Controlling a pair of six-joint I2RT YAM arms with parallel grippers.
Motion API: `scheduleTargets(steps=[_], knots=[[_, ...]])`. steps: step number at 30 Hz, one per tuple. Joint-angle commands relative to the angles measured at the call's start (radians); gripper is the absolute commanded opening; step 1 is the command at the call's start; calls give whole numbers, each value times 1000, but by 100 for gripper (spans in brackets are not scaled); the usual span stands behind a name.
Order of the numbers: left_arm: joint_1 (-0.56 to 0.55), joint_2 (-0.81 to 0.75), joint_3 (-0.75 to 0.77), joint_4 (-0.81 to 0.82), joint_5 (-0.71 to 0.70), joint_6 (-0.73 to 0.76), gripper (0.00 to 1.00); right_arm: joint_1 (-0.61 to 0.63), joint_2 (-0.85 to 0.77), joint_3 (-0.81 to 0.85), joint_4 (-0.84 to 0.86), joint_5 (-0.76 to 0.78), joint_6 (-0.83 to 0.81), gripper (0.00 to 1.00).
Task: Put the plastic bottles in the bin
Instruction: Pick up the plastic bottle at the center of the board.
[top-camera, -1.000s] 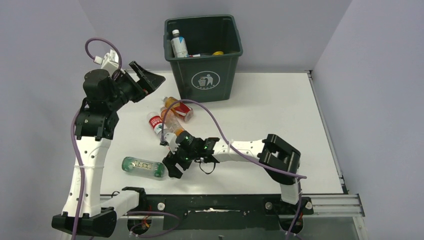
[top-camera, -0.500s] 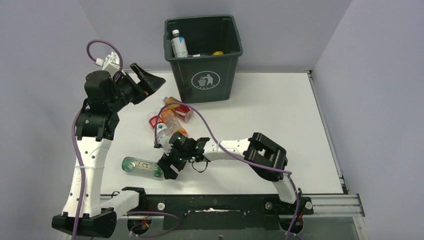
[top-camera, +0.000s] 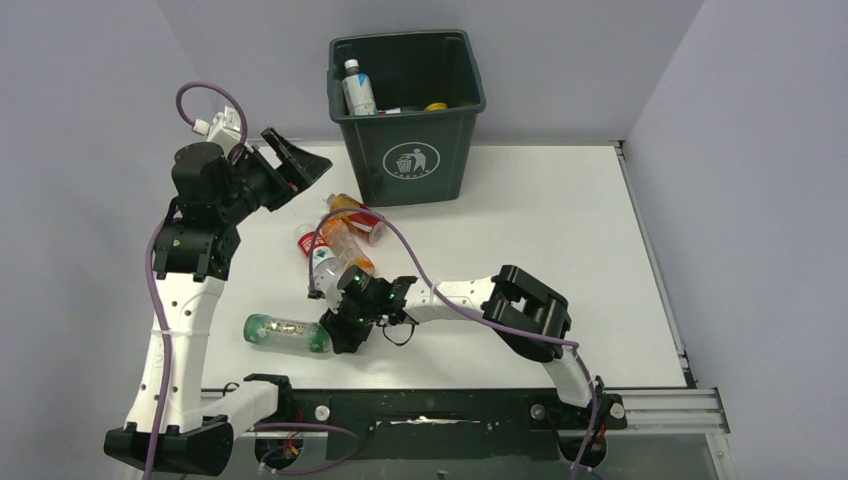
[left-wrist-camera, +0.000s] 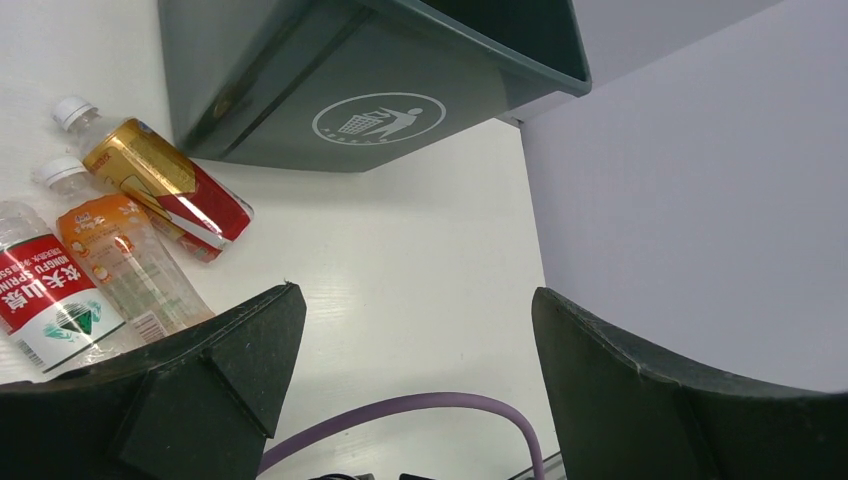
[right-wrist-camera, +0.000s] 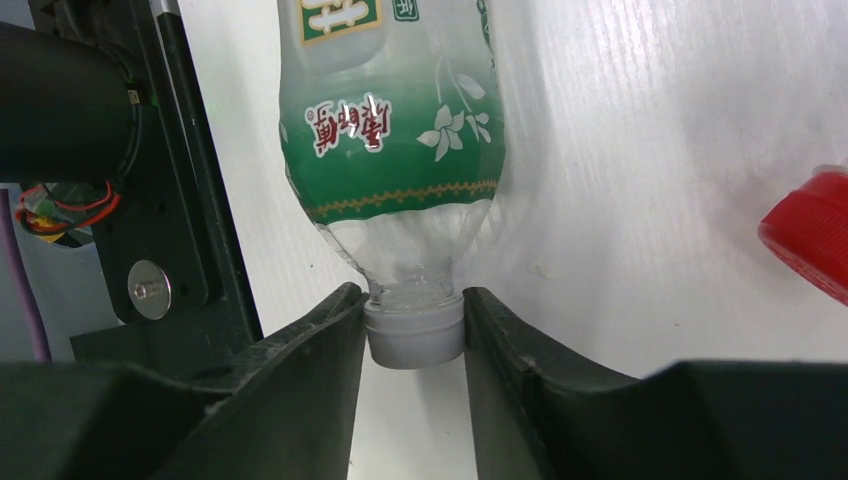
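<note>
Here right gripper (right-wrist-camera: 413, 330) apparently pinches green bottle (right-wrist-camera: 400, 130) near table edge (top-camera: 470, 380)

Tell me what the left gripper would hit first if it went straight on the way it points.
Probably the bin, low on its front wall: the open left gripper aims there over bare table. The bottles lie off to one side. Depth is unclear, so it might meet the table first.

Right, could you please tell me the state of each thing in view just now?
bin: upright, open-topped, some bottles inside.
green-label bottle: lying on the table, gripped at its cap.
right fingers: shut on the green-label bottle's cap.
left fingers: open, empty, raised beside the bin.
three loose bottles: lying on the table near the bin, capped.
</note>
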Motion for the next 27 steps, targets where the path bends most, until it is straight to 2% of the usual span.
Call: scheduleTargets(steps=[1,3,12,21,27], knots=[[4,-14,-1,37,10,-3,85,10,-40,14,37,-10,0,34],[4,-15,-4,41,13,-6,85,11,-52,7,37,-5,3,29],[4,-14,-11,50,28,-9,85,11,-201,-124,42,67,20,26],[4,-10,-34,132,101,-38,85,11,-477,-333,6,181,68,24],[4,10,2,155,120,-58,85,9,-671,-394,-84,289,93,23]])
